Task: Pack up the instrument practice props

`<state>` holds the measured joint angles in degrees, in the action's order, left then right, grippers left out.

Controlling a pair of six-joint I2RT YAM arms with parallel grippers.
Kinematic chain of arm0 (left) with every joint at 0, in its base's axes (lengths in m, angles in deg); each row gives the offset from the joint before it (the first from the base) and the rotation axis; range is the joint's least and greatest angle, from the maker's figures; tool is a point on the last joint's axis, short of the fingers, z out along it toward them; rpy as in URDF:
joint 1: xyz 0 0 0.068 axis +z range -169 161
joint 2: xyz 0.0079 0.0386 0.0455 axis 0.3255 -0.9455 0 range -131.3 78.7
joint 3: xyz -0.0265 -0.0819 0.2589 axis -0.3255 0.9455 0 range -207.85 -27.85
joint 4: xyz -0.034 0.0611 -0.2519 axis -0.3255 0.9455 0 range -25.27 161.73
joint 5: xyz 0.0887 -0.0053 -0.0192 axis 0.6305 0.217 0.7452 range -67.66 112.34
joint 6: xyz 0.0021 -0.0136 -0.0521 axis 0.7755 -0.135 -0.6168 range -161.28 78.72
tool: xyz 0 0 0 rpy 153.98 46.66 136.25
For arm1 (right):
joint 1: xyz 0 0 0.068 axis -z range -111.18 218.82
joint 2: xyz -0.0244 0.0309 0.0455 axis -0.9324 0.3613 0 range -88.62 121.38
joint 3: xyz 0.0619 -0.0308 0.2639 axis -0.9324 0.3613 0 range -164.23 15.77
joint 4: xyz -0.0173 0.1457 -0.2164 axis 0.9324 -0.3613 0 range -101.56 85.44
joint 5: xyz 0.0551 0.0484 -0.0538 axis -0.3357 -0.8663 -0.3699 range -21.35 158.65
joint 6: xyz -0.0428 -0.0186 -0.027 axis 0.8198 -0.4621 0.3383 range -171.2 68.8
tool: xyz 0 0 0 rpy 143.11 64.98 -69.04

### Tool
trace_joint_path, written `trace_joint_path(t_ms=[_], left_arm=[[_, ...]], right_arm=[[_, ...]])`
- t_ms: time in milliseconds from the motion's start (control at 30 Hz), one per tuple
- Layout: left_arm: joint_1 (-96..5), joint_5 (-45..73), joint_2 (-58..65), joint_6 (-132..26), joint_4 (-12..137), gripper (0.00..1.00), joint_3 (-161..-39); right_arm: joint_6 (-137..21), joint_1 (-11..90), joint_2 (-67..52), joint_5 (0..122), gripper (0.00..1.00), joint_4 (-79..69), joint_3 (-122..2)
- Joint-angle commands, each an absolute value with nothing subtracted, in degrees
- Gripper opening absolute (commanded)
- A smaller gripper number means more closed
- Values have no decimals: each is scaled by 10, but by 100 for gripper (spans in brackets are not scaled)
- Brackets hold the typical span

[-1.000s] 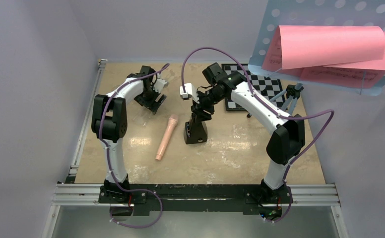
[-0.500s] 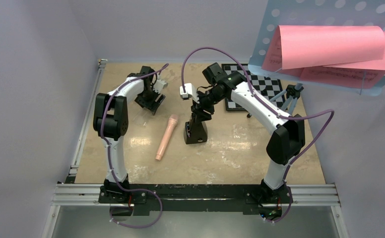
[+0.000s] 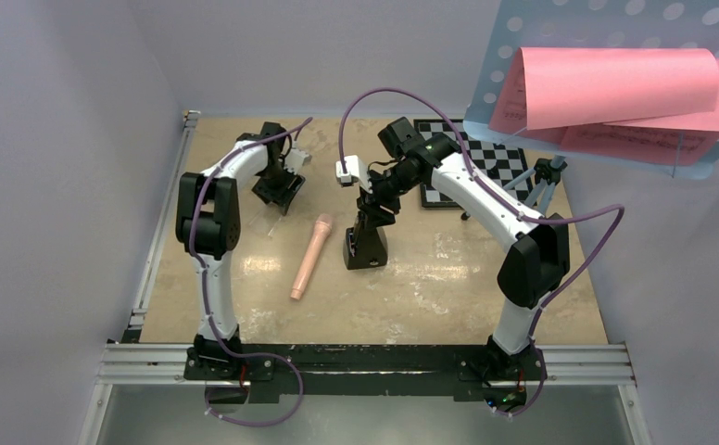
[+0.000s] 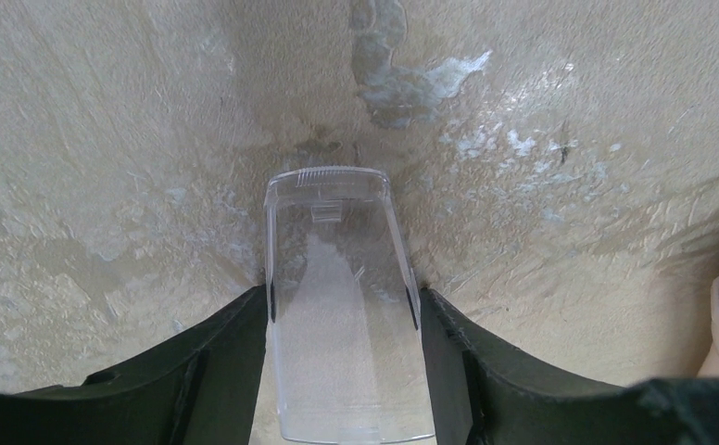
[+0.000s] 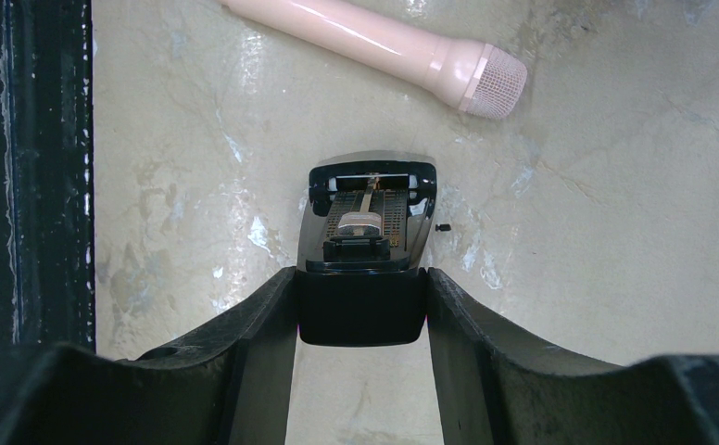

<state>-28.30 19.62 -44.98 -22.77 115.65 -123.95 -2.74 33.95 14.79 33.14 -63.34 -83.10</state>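
Top external: left jaws, gripping clear plastic cover (image 4: 342, 306), edged leftward; right jaws clamp small black pyramid-shaped metronome (image 5: 365, 222), so capping likely next.

The beige, mottled bench (image 3: 448, 287) shows pale worn patches. Near its centre stands the black metronome (image 3: 366, 250). Just beside it, toward 9 o'clock, the peach-pink microphone (image 3: 309, 258) lies flat with its mesh head pointing to 12. A clear cover (image 4: 342, 315) rests at 10 o'clock, the chessboard (image 3: 485, 167) lies at 1 o'clock, and the tripod (image 3: 541, 190) stands at 2 o'clock.
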Motion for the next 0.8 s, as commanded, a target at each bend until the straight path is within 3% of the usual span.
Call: trace_joint_path(t_ms=[0,100,200,267,333,367,633,767], left_arm=[[-272,180,-462,-241,1179,60,-1271],[-272,177,-464,-241,1180,57,-1267],[-271,172,-465,-235,1183,46,-1265],[-270,160,-460,-227,1187,30,-1263],[-270,142,-445,-221,1186,6,-1253],[-270,132,-431,-217,1175,0,-1244],[-271,-17,-216,-202,1012,0,-1063],[-276,-163,-109,-201,906,0,-917]], right_arm=[[-34,343,149,350,0,-687,-834],[-34,343,148,349,0,-687,-832],[-34,343,148,348,0,-687,-832],[-35,343,148,348,0,-687,-831],[-34,343,146,349,0,-688,-829],[-33,343,145,350,0,-689,-828],[-13,364,121,337,0,-699,-790],[-1,367,101,327,0,-688,-755]])
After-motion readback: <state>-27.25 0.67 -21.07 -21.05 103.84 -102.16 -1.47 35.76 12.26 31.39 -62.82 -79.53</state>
